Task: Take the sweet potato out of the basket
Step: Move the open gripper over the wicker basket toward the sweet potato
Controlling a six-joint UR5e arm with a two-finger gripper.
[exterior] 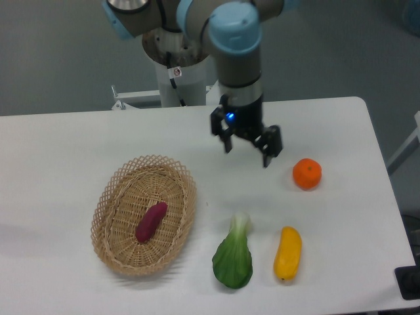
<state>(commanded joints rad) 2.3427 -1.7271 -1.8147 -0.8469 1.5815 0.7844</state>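
A robotics lab setup, industrial robot arm (pixel 237 59) on a pedestal base (pixel 178 72) behind a plain white table (pixel 65 151), grey floor beyond, toy-like produce and a wicker basket (pixel 144 214) laid out as test props

Basket (pixel 105 209), lower left of the gripper (pixel 247 148): woven tan wicker, rough open lattice. Sweet potato (pixel 151 222) inside: matt magenta skin. Gripper: black, matt. Table (pixel 65 144): smooth white
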